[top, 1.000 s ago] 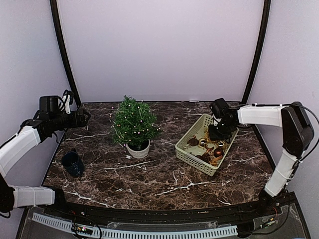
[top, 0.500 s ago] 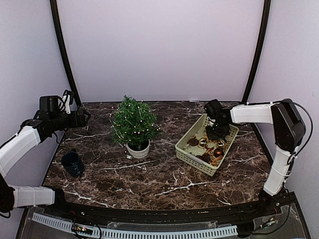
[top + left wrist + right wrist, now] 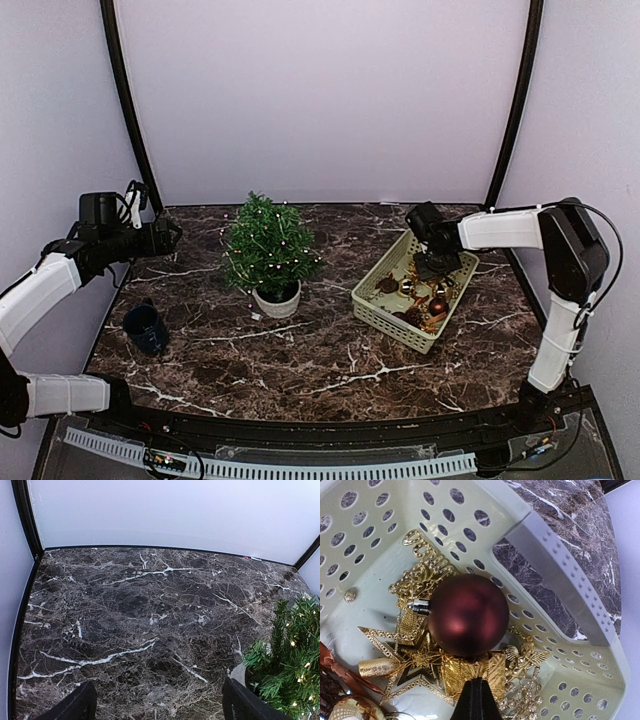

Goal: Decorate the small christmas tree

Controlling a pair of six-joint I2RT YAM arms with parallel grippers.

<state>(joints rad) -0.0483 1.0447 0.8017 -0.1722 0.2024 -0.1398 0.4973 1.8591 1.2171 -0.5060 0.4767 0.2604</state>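
Note:
The small christmas tree (image 3: 268,245), dark green with tiny lights, stands in a white pot (image 3: 277,300) left of centre; its branches (image 3: 292,660) show at the right of the left wrist view. My left gripper (image 3: 170,235) (image 3: 160,707) hovers open at the far left, nothing between its fingers. My right gripper (image 3: 437,262) (image 3: 477,685) is down in the far end of the beige basket (image 3: 372,305), its jaws shut together. Their tip rests on a gold gift-box ornament (image 3: 470,672) just below a maroon ball (image 3: 467,615). Whether a thread is pinched I cannot make out.
Inside the basket (image 3: 555,555) lie a gold star (image 3: 405,675), a gold angel (image 3: 527,657), gold lettering (image 3: 427,565) and beaded chains. A dark blue mug (image 3: 145,328) sits on the marble table near the left edge. White walls close off the back and sides.
My right gripper has shifted slightly left and lower at the basket's far end and its jaws have shut. The left arm has not moved.

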